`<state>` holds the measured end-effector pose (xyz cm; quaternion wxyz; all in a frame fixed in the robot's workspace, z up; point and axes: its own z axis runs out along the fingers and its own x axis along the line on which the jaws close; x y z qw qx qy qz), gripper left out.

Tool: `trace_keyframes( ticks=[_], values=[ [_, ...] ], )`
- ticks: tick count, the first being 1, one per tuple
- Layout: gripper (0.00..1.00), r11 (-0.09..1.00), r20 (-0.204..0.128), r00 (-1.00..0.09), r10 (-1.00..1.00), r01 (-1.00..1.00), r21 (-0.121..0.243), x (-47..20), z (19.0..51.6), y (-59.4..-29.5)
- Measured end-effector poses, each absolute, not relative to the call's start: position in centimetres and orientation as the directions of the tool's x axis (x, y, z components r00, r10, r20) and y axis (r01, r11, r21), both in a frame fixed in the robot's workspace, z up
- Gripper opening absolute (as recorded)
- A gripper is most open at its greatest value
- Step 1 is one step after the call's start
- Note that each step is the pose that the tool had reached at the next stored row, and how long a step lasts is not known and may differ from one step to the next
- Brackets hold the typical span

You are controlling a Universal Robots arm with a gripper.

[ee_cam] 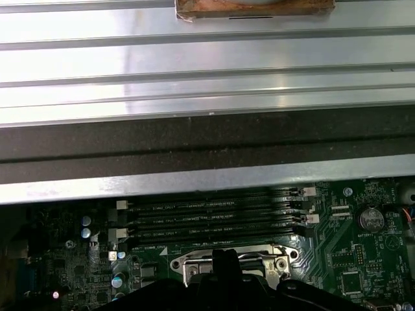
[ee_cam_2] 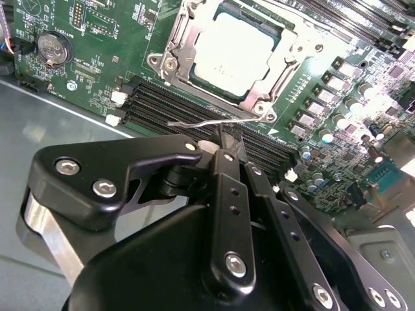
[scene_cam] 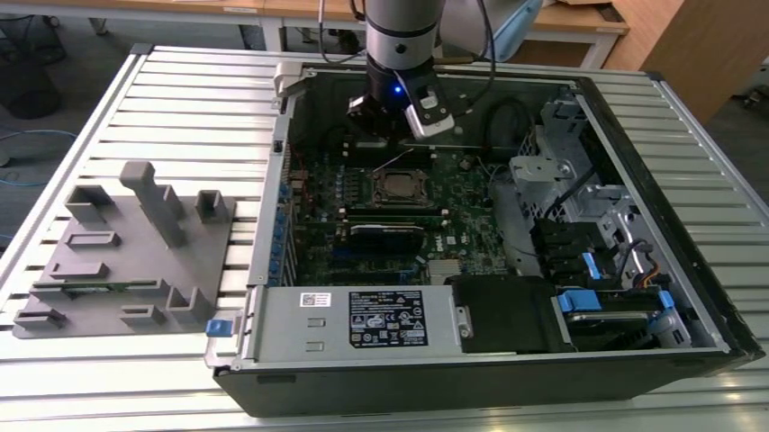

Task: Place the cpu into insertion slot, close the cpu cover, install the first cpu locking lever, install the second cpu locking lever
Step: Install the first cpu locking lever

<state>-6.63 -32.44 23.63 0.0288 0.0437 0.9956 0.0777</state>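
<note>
cpu [ee_cam_2: 232, 55] under flat cpu cover [ee_cam_2: 180, 40], gripper [ee_cam_2: 222, 133] at lever [ee_cam_2: 193, 122]

Claw [scene_cam: 382, 139] near the insertion slot [scene_cam: 377, 189]

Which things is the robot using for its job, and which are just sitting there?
For the job:
cpu
cpu cover
locking lever
gripper

Just sitting there:
grey holder rack
coin battery
long black slots
power supply box

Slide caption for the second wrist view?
End effector tip at a raised locking lever, cpu seated under the closed cpu cover.
</note>
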Motion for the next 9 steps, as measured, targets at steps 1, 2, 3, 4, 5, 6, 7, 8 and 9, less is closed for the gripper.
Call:
trace_keyframes(
  ticks=[1, 2, 3, 4, 5, 6, 7, 8, 9],
  values=[
    [0.1, 0.984, -0.051, -0.995, 0.092, 0.083, 0.157, -6.63, 23.61, -32.44],
    [0.1, 0.984, -0.051, -0.995, 0.092, 0.083, 0.158, -6.62, 23.56, -32.43],
    [0.1, 0.984, -0.051, -0.995, 0.092, 0.083, 0.158, -6.62, 23.49, -32.43],
    [0.1, 0.984, -0.051, -0.995, 0.092, 0.083, 0.157, -6.63, 23.38, -32.44],
    [0.1, 0.984, -0.051, -0.995, 0.091, 0.083, 0.157, -6.62, 23.25, -32.44],
    [0.1, 0.984, -0.051, -0.995, 0.092, 0.083, 0.157, -6.63, 23.12, -32.44],
    [0.1, 0.984, -0.051, -0.995, 0.091, 0.083, 0.157, -6.63, 23.01, -32.44],
    [0.1, 0.984, -0.051, -0.995, 0.091, 0.083, 0.157, -6.63, 22.92, -32.44],
    [0.1, 0.984, -0.051, -0.995, 0.092, 0.083, 0.157, -6.63, 22.84, -32.44]
  ],
)
